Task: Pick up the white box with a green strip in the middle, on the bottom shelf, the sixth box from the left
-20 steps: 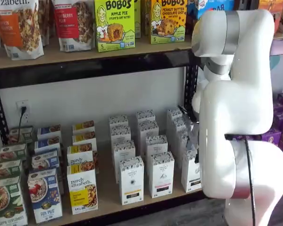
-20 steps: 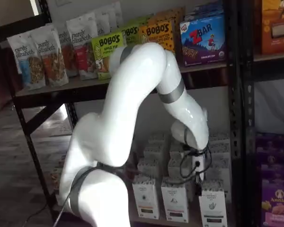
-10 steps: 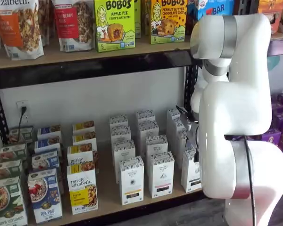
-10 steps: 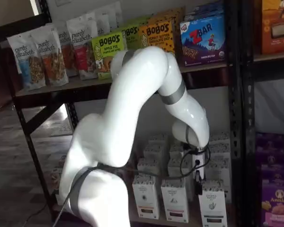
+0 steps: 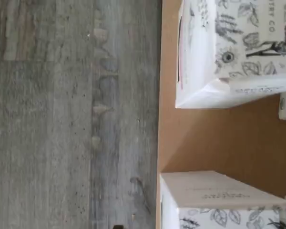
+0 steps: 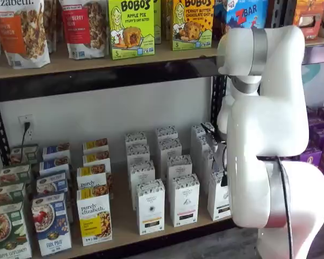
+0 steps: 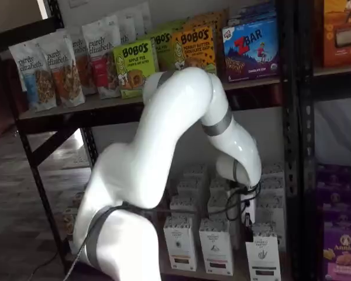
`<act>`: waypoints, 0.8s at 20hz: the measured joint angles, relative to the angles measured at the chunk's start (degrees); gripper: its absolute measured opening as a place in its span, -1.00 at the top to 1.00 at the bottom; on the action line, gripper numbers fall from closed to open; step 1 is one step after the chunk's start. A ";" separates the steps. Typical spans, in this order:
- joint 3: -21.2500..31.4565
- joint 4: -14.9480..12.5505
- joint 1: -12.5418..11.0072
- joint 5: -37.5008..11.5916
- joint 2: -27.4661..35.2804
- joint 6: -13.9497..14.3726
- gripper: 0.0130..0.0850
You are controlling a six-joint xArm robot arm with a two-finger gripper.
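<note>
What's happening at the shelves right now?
The arm is reaching down over the right end of the bottom shelf, where the white cartons stand in rows. Its end effector hangs low beside the front white box on the right. No box is lifted. Whether the fingers are open cannot be told. The wrist view shows the shelf edge and two carton tops.

my arm: glossy smooth white plastic | bottom shelf: matt tan wood, smooth | white box: matt paper carton with printed pattern | floor: grey wood-look planks, matt
</note>
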State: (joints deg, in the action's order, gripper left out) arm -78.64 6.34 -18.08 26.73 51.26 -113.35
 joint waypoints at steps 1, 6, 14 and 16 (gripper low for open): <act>-0.65 -0.43 0.02 0.05 0.53 0.40 -1.00; -3.90 -3.27 0.00 0.06 3.21 2.90 -1.00; -5.90 -10.37 0.16 0.12 5.44 9.34 -1.00; -6.24 -11.56 0.28 -0.02 6.02 10.52 -1.00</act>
State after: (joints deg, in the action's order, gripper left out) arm -84.88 -5.22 -17.81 26.71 57.28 -102.83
